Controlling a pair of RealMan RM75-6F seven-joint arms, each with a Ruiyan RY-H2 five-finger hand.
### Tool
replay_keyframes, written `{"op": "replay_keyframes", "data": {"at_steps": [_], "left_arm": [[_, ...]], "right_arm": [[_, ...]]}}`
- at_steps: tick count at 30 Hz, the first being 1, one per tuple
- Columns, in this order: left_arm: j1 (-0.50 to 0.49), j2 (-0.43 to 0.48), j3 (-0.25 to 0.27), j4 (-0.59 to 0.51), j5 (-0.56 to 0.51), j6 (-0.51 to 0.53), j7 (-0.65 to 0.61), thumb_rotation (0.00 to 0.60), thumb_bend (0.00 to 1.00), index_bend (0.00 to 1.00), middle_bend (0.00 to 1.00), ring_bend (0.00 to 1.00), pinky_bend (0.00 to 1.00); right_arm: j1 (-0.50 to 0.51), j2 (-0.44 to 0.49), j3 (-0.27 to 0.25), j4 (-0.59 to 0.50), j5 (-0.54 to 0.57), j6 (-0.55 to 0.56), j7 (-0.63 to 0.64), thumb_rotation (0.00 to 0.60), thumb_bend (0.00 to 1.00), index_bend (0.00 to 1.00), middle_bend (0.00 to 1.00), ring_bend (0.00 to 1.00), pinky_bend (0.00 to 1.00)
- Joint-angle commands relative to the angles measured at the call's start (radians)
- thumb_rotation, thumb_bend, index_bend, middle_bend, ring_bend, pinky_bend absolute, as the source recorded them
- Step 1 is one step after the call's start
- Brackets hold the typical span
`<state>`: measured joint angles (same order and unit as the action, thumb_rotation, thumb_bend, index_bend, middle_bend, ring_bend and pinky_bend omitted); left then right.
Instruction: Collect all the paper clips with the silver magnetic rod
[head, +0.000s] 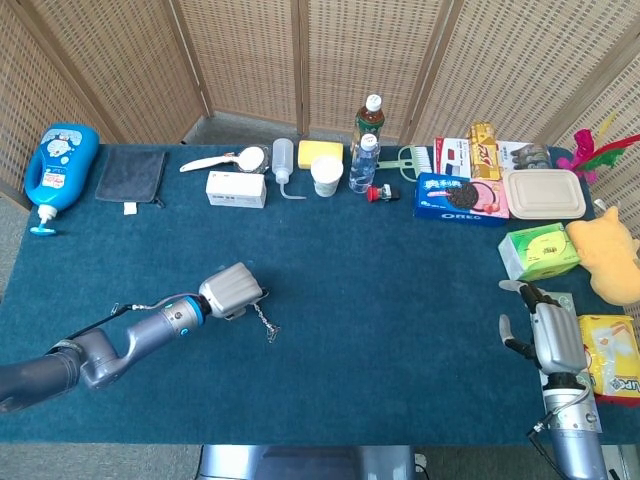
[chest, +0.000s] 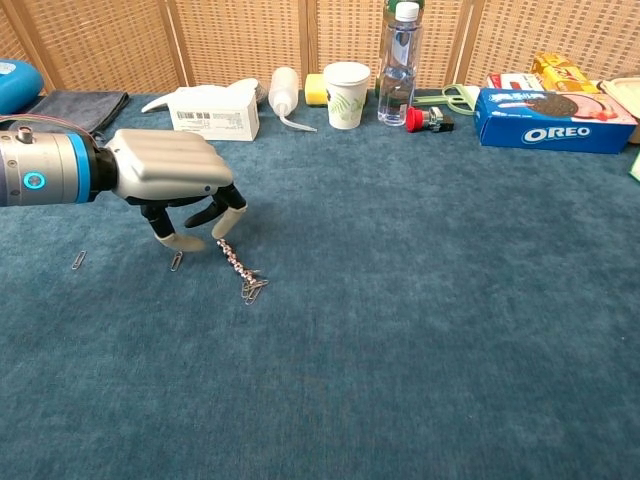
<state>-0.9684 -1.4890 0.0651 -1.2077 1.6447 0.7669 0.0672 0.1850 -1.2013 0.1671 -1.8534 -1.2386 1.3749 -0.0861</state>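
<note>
The silver magnetic rod (chest: 233, 258) lies on the blue table, running diagonally, with a clump of paper clips (chest: 252, 290) stuck to its near end. In the head view the rod (head: 263, 318) sits just right of my left hand (head: 232, 290). My left hand (chest: 175, 180) hovers palm down over the rod's far end, its fingertips (chest: 228, 222) pointing down beside that end and nothing gripped. Two loose paper clips (chest: 176, 261) (chest: 78, 260) lie left of the rod. My right hand (head: 545, 335) hovers over the table's right front corner, fingers apart and empty.
Along the back stand a white box (chest: 213, 110), a squeeze bottle (chest: 283, 90), a paper cup (chest: 346, 95), a water bottle (chest: 397, 65) and an Oreo box (chest: 555, 118). A blue jug (head: 60, 165) and a dark cloth (head: 132, 175) sit far left. A green tissue box (head: 540, 250) and a yellow plush (head: 605, 255) stand near my right hand.
</note>
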Motion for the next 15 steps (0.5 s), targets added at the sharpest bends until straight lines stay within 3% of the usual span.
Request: {"op": "replay_keyframes", "data": {"at_steps": [1,15], "left_arm": [[-0.004,-0.003,-0.004,-0.002,-0.008,-0.010,0.011,0.522,0.58,0.47,0.64,0.71,0.73],[-0.021,-0.022,-0.019,-0.005,-0.036,-0.043,0.048,0.501,0.58,0.46,0.63,0.71,0.73]], "right_arm": [[0.000,-0.001,0.000,0.001,0.001,0.000,0.001,0.600,0.51,0.27,0.30,0.28,0.35],[-0.008,0.005,0.002,0.002,0.005,0.008,0.010,0.600,0.51,0.27,0.30,0.28,0.35]]}}
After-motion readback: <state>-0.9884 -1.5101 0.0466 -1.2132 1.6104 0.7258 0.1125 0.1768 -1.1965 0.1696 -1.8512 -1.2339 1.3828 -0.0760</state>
